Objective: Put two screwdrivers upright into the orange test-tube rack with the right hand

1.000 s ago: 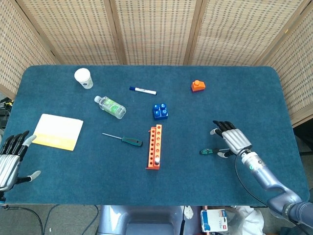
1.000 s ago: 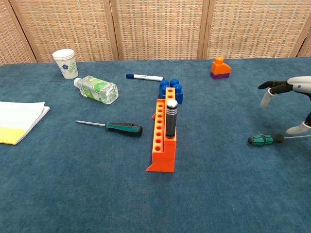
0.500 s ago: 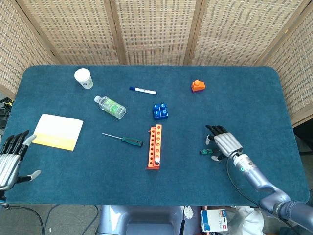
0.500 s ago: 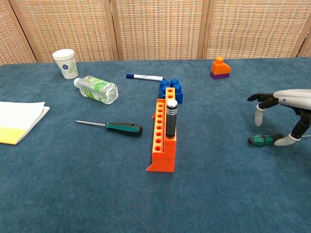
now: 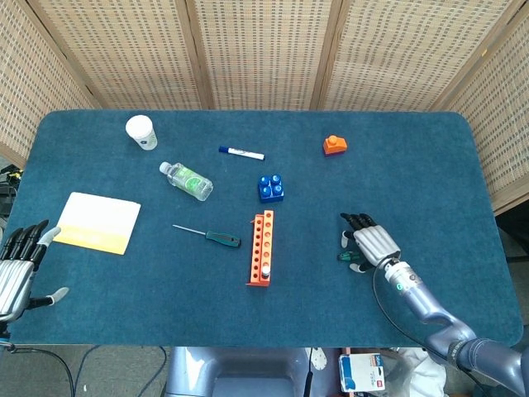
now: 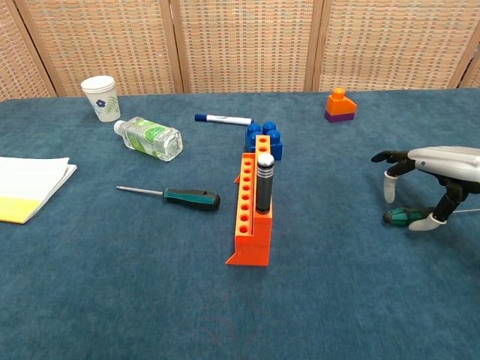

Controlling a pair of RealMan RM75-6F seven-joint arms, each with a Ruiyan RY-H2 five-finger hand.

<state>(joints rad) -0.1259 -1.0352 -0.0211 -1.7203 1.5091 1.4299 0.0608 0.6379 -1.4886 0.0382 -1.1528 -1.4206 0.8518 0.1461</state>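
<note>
On the blue table (image 5: 413,165), right hand (image 6: 431,166) spread over screwdriver (image 6: 399,217).

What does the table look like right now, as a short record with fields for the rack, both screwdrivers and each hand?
rack: orange test-tube rack, one grey-capped tool upright in its near end
left screwdriver: green-handled screwdriver flat on the cloth, left of the rack, untouched
right screwdriver: small green screwdriver flat on the cloth, under the right hand
right hand: right hand over that screwdriver, fingers apart, not lifting it
left hand: left hand at the table's edge, holding nothing

right robot hand (image 6: 427,166) low, fingers spread; left robot hand (image 5: 16,269) idle
</note>
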